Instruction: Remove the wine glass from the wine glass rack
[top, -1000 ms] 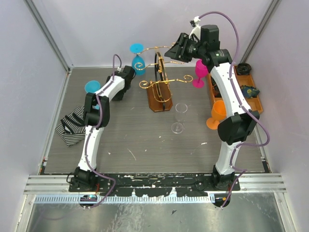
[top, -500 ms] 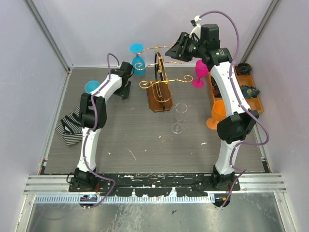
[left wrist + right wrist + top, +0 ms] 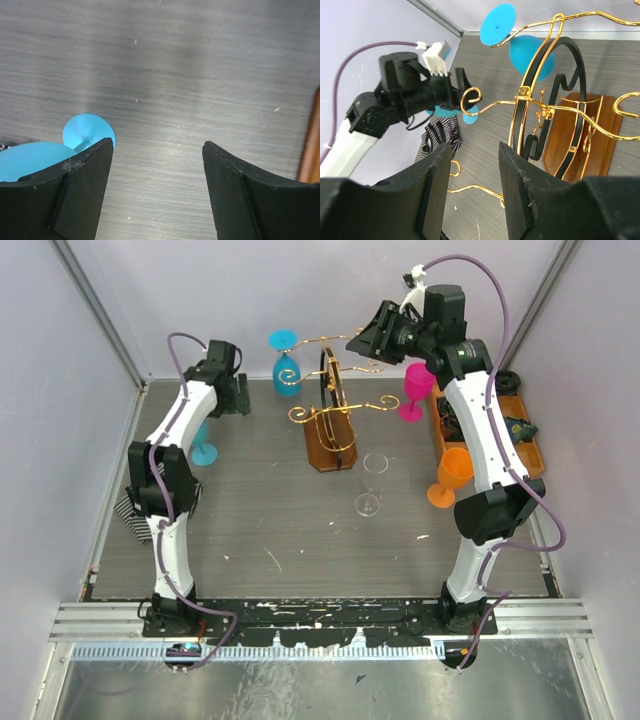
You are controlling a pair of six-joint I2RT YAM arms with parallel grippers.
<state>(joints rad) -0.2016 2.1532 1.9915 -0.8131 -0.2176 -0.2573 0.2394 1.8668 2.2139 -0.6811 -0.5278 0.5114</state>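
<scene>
The target is the turquoise wine glass (image 3: pixel 286 368), hanging upside down off the far-left arm of the gold wire rack (image 3: pixel 331 445) with the brown wooden base. Its round foot sits on top over the wire and the bowl dangles mouth-down, so its long axis is straight up and down.

My right gripper (image 3: pixel 368 344) is up at rack-top height, jaws parted with nothing in them. From its wrist cam the glass sits ahead and up to the right of the fingers, with the rack's dark hoop and gold scrolls in between. My left gripper (image 3: pixel 238 398) is closer sideways, but it's down low and aimed at the tabletop. It's spread wide and empty, looking at a second turquoise glass (image 3: pixel 89 131) standing on the table.

My guess is the right arm is better placed for height. The foot probably has to slide out along the wire rather than just lift.

The surface is a scuffed grey wood-grain table (image 3: pixel 280 530). Room's tight: a clear glass (image 3: pixel 372 478), a pink glass (image 3: pixel 413 390) and an orange glass (image 3: pixel 447 476) stand near the rack. There's an orange-brown tray (image 3: pixel 520 445) at the right and lilac walls (image 3: pixel 200 290) close around.
</scene>
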